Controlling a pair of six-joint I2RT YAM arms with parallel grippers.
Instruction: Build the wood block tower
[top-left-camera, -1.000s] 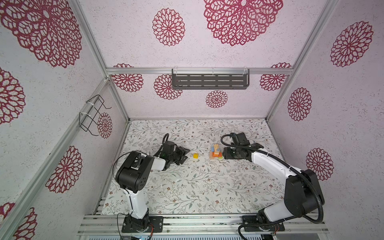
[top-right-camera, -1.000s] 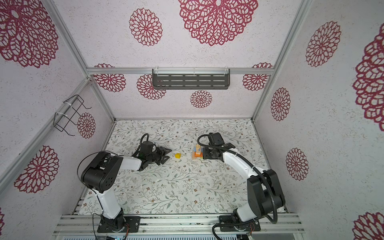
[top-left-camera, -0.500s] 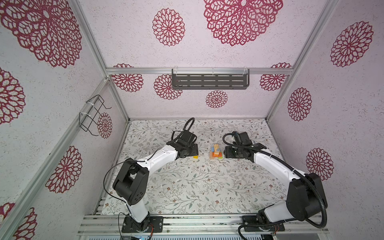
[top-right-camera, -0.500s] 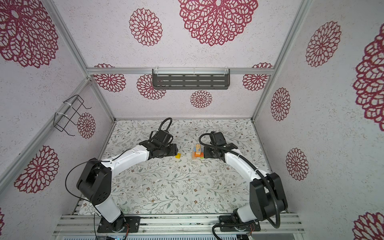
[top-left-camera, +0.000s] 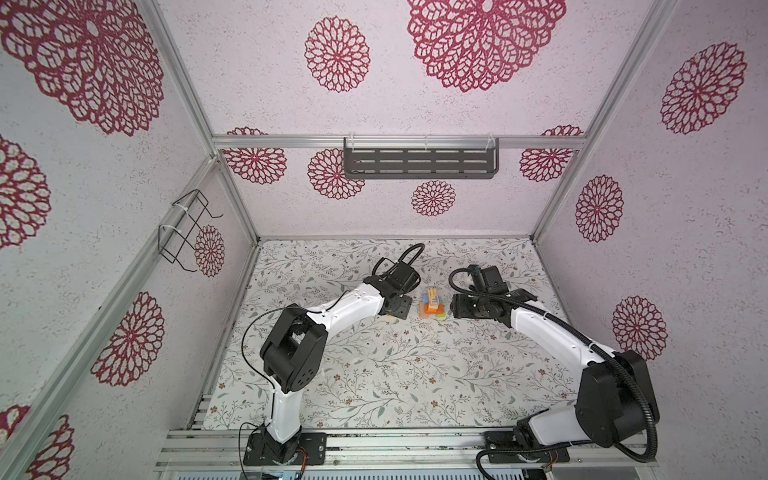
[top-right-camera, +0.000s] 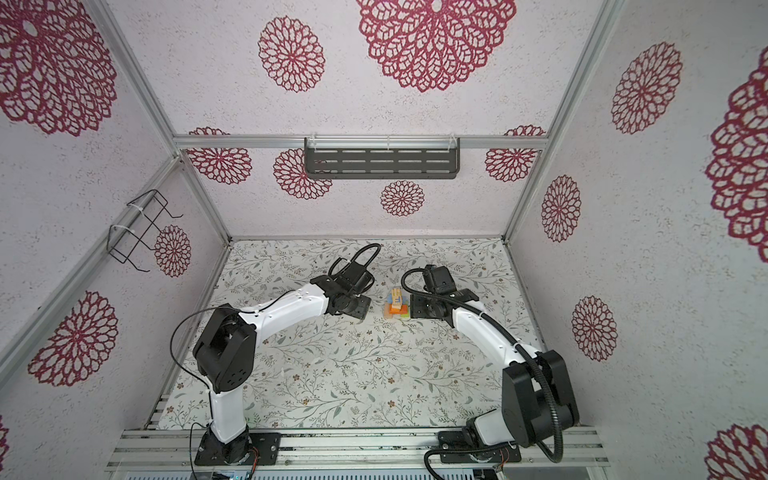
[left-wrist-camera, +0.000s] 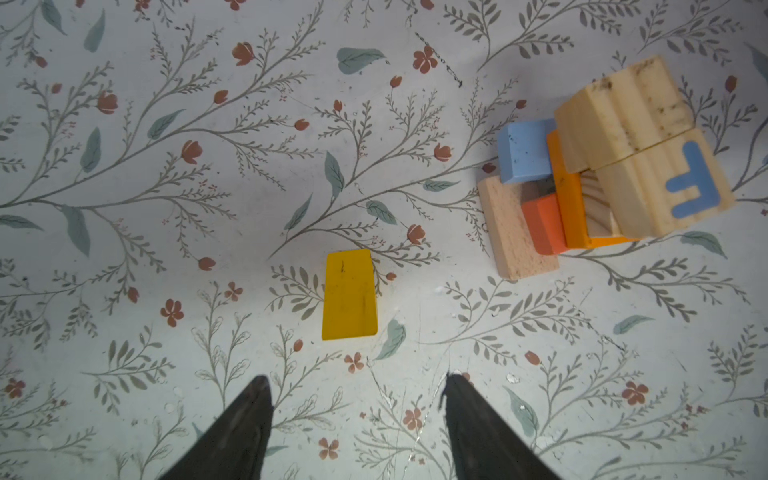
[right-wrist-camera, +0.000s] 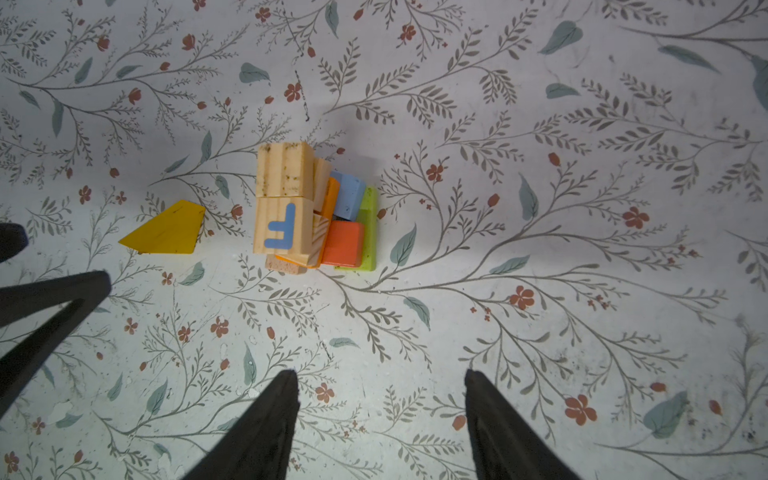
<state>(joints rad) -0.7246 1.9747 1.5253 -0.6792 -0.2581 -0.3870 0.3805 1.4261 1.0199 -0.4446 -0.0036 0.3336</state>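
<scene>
The tower stood on the worktop.
My left tool and right tool gaped empty; the yellow block lay loose nearby.

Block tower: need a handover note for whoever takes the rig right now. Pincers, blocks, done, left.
Left pincer: open, empty, above the mat, with the yellow block just ahead of its tips.
Right pincer: open, empty, short of the tower and not touching it.
Tower: stands between the two arms. Tan and lime at the base, orange and blue above, two natural blocks on top, one printed with a blue F.
Done: every visible block is stacked except the yellow one.
Left: pick up the yellow block, which lies alone on the mat beside the tower, and set it on top.
</scene>
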